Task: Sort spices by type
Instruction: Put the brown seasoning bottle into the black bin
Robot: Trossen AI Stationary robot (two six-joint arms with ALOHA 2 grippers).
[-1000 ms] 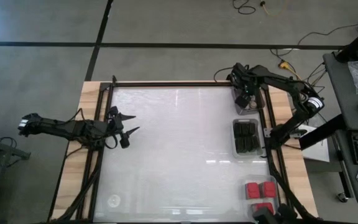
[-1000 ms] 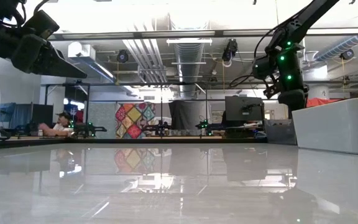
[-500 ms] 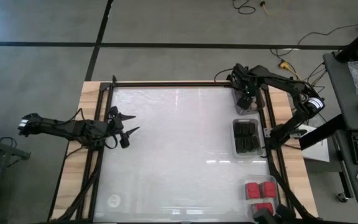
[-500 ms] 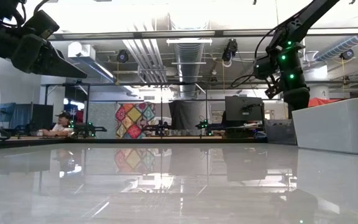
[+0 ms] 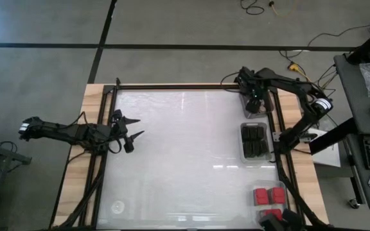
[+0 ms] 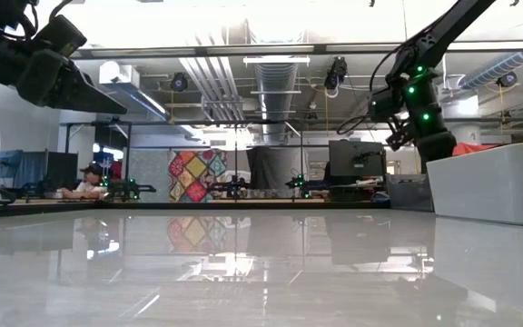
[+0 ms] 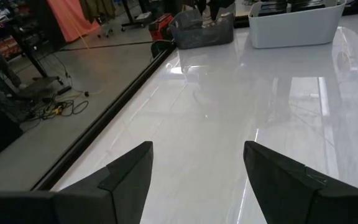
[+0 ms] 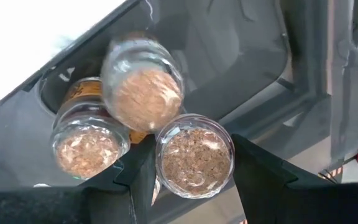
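Note:
Three small round glass jars with brownish cork tops show in the right wrist view. One jar (image 8: pixel 194 163) sits between the fingers of my right gripper (image 8: pixel 193 143), which is shut on it over the clear grey tray (image 5: pixel 254 108) at the table's far right. The other two jars (image 8: pixel 145 84) (image 8: pixel 91 144) stand in that tray (image 8: pixel 241 56). Dark blocks (image 5: pixel 254 141) fill a second tray and red blocks (image 5: pixel 268 196) a third. My left gripper (image 5: pixel 140 127) waits open and empty at the table's left side, above the surface. My right gripper pinches the jar by its round glass side (image 8: pixel 161 163), just below the cork top, between its two fingers. The fingers come from above, pointing steeply down. The jar stands upright with its top up; whether its bottom rests on the tray floor I cannot tell.
The three trays line the table's right edge, with a black frame rail (image 5: pixel 278 128) beside them. The white glossy tabletop (image 5: pixel 185 147) stretches between the two arms. In the low view a white tray wall (image 6: pixel 498 182) stands in front of the right gripper (image 6: pixel 429 136).
My right gripper has tilted further from straight down while staying over the grey tray, still shut on the jar.

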